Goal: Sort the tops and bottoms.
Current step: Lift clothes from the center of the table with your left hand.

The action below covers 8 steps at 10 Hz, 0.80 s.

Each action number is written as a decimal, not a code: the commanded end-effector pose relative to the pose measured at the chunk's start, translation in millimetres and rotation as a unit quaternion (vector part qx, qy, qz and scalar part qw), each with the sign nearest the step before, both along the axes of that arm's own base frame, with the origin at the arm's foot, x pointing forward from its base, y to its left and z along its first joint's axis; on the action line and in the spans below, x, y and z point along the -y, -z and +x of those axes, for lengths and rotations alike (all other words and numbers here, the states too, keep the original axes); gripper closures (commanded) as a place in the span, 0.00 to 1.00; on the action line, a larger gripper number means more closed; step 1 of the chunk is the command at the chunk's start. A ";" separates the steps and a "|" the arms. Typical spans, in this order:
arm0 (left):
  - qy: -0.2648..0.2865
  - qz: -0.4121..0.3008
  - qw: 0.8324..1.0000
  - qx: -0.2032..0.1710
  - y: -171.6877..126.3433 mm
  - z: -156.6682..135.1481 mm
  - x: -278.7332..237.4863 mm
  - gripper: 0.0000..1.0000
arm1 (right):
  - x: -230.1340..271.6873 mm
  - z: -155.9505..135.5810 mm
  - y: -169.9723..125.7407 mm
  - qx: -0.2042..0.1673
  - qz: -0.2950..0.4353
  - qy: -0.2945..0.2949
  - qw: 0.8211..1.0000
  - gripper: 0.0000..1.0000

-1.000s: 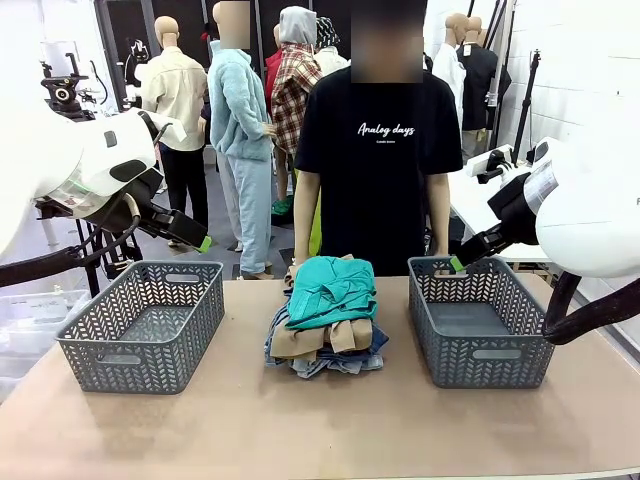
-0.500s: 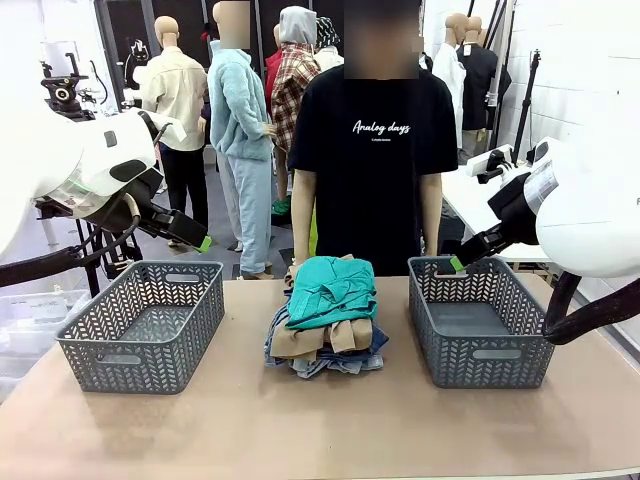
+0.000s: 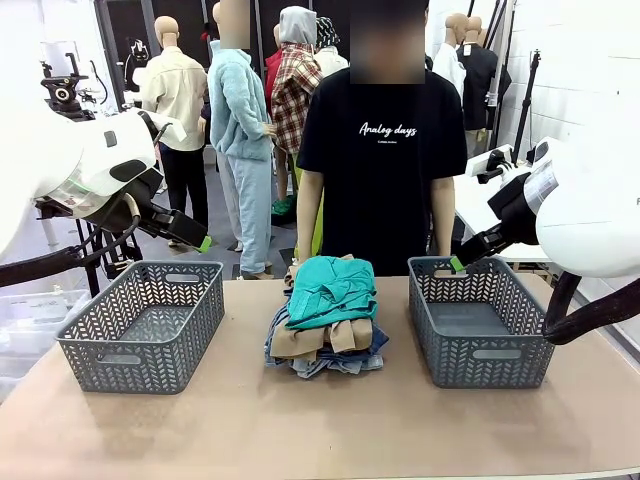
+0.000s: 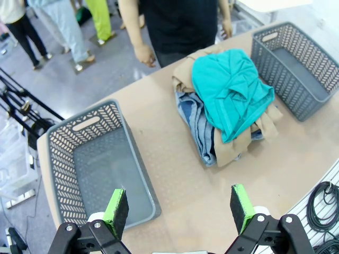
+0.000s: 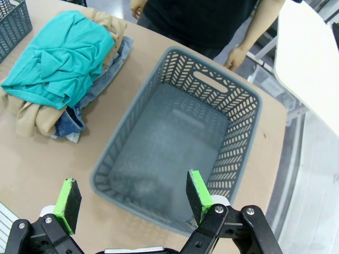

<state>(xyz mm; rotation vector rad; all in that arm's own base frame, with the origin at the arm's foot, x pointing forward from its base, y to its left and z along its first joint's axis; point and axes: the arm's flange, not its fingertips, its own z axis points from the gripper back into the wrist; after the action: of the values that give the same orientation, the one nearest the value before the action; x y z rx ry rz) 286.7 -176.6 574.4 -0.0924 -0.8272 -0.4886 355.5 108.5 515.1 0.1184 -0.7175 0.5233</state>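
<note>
A pile of folded clothes lies at the middle of the table. The teal-green top [image 3: 331, 288] [image 4: 231, 91] [image 5: 57, 60] is uppermost, with the tan khaki top [image 3: 322, 338] [image 4: 239, 149] [image 5: 27, 117] under it. The blue denim bottoms [image 3: 330, 364] [image 4: 198, 125] [image 5: 67, 125] lie lowest, only their edges showing. My left gripper [image 3: 203, 243] [image 4: 180, 208] hangs open high above the left basket. Above the right basket, my right gripper [image 3: 456, 264] [image 5: 131, 201] is open too. Both hold nothing.
A grey lattice basket [image 3: 143, 325] [image 4: 90, 164] stands left of the pile and another [image 3: 476, 319] [image 5: 183, 138] right of it; both are empty. A person in a black T-shirt [image 3: 379, 160] stands at the far edge, hands down at the sides. A white table [image 5: 310, 58] stands to the right.
The person shifted slightly at the far side. Both arms and the clothes pile stay where they were.
</note>
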 end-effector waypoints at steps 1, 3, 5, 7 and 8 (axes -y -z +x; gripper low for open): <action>0.007 0.000 1.000 -0.001 0.3 0.6 -0.7 0.00 | -0.3 2.1 2.8 -0.002 0.002 -0.001 1.000 0.00; 0.007 0.000 1.000 -0.001 0.3 0.6 -0.7 0.00 | -0.3 2.1 2.8 -0.002 0.002 -0.001 1.000 0.00; 0.007 0.000 1.000 -0.001 0.3 0.6 -0.7 0.00 | -0.3 2.1 2.8 -0.002 0.002 -0.001 1.000 0.00; 0.007 0.000 1.000 -0.001 0.3 0.6 -0.7 0.00 | -0.3 2.1 2.8 -0.002 0.002 -0.001 1.000 0.00; 0.007 0.000 1.000 -0.001 0.3 0.6 -0.7 0.00 | -0.3 2.1 2.8 -0.002 0.002 -0.001 1.000 0.00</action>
<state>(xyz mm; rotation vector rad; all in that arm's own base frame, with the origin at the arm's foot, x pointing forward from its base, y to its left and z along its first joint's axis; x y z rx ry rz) 286.7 -176.6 574.4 -0.0924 -0.8272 -0.4886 355.5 108.5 515.1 0.1184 -0.7175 0.5233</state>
